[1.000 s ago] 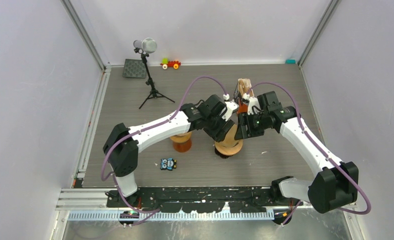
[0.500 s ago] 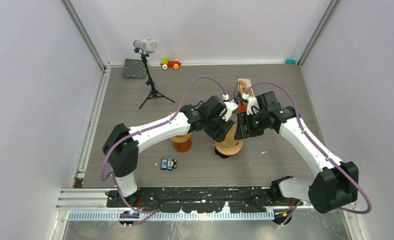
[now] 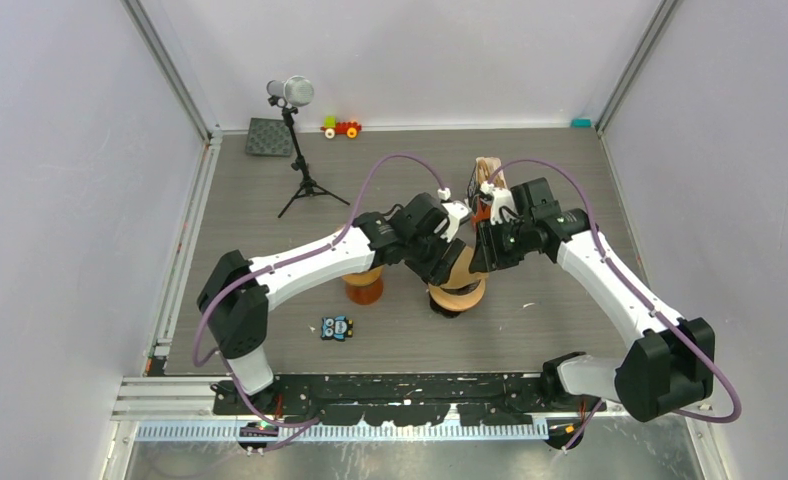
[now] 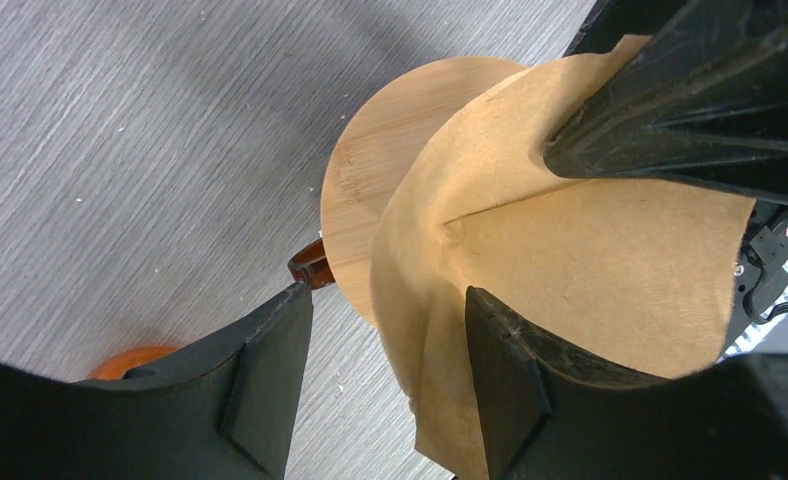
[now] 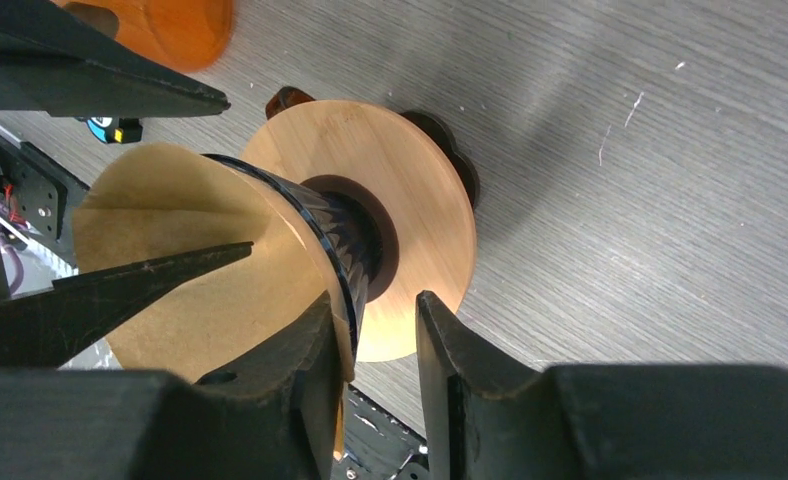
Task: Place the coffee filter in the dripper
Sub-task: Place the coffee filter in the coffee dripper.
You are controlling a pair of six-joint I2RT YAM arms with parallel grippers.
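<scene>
The dripper (image 3: pixel 460 297) is a dark ribbed cone (image 5: pixel 335 240) on a round wooden disc (image 5: pixel 420 200) near the table's middle. The brown paper coffee filter (image 4: pixel 570 240) sits opened in the cone. My left gripper (image 4: pixel 385 360) is open astride the filter's near rim; the paper lies against its right finger, and floor shows beside its left finger. My right gripper (image 5: pixel 375 340) is open astride the opposite rim, with its left finger inside the filter (image 5: pixel 190 270) and its right finger outside the cone, a gap still showing. In the top view both grippers (image 3: pixel 448 262) (image 3: pixel 480 264) crowd over the dripper.
An orange cup (image 3: pixel 363 287) stands just left of the dripper. A stack of spare filters in a holder (image 3: pixel 487 175) stands behind it. A microphone stand (image 3: pixel 295 150), a black pad (image 3: pixel 269 137) and a toy car (image 3: pixel 341 127) are at the back left. A small toy (image 3: pixel 337 328) lies near the front.
My right gripper's jaws have narrowed around the dripper's rim. My right arm has shifted slightly over the dripper. The left jaws keep the same width.
</scene>
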